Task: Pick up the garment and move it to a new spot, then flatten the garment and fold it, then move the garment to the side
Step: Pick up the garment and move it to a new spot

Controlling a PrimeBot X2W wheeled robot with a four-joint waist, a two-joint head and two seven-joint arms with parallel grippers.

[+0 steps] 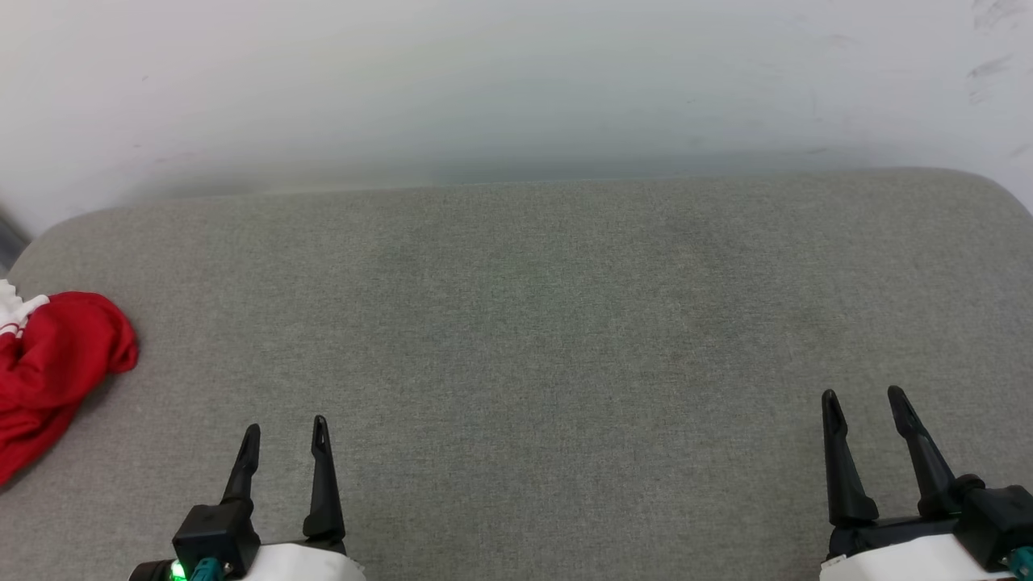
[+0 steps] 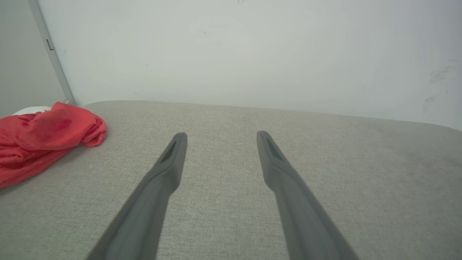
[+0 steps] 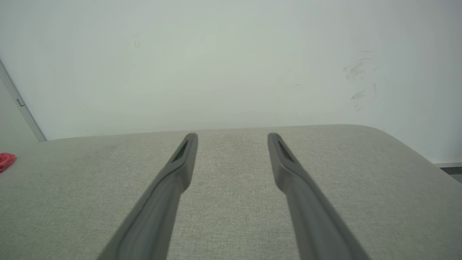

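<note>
**A:** Fingers (image 1: 324, 484) first: how do they stand?

**B:** Spread wide on both arms, with nothing between them. Both pairs point across the grey padded surface (image 1: 524, 339) toward the white wall (image 1: 516, 81). In the head view, the left gripper (image 1: 286, 424) sits low on the left and the right gripper (image 1: 863, 394) low on the right.

**A:** And the garment (image 1: 56, 355)?

**B:** It is bunched in a red heap at the surface's far left edge, partly cut off by the head view. It lies near the left gripper, off to that gripper's left, and well apart from the right one. A scrap of white sleeve (image 1: 16, 311) shows at the top of the heap.

**A:** So the pick-up has not started?

**B:** That is my judgement. Nothing is held and the cloth lies untouched.

**A:** What could go wrong from here?

**B:** The heap hides its own layout, so a pinch may catch several layers or just one loose fold. Lifted that way, the garment would hang twisted and be hard to flatten. It also sits close to the rounded edge, so a sideways nudge from the left fingers could push it off. The jersey cloth looks slick, so a shallow grip might slip.
</note>
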